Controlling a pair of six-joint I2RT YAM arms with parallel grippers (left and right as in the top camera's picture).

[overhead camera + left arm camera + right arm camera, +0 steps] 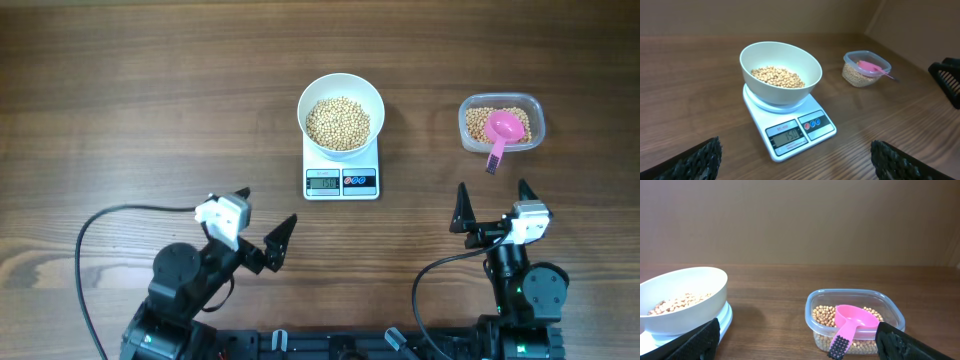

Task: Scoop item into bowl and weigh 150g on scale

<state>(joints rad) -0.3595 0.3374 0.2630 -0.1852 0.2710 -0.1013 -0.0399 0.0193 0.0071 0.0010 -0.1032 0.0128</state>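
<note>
Found light, roll-prone beans [338, 123] in bowl [303, 108] atop scale [341, 182], more in tub [540, 125] under pink scoop [505, 127]; judged its stiff handle [494, 159] the grip spot. Saw left pincer [268, 208], right pincer [492, 190] spread apart, empty.

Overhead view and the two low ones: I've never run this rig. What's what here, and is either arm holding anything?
Two robot arms sit at the near edge of the table. The top-down picture is from a fixed camera; the other two are from wrist cameras, so the black shapes in their lower corners are each arm's own fingers. The left gripper and right gripper are open and empty. On it: a scale carrying a bowl of beans, display seemingly reading 150, and a tub with more beans and a pink scoop.
</note>
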